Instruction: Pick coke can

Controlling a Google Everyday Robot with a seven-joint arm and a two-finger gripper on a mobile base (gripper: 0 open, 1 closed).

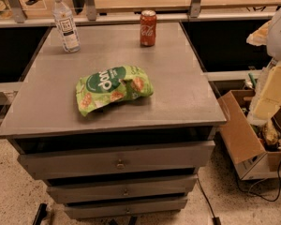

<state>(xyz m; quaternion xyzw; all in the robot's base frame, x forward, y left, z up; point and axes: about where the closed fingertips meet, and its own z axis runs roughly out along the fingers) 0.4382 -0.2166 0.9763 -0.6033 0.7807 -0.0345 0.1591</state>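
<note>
The coke can (148,28) is a small red can with white script and a silver top. It stands upright at the back of the grey cabinet top (187,93), right of centre. My gripper (261,33) is at the right edge of the view on the pale arm (274,88), beyond the cabinet's right side. It is well to the right of the can, apart from it and holding nothing that I can see.
A clear plastic bottle (65,23) with a white label stands at the back left. A green snack bag (113,88) lies mid-table. An open cardboard box (246,135) and cables sit on the floor to the right. A railing (131,17) runs behind the cabinet.
</note>
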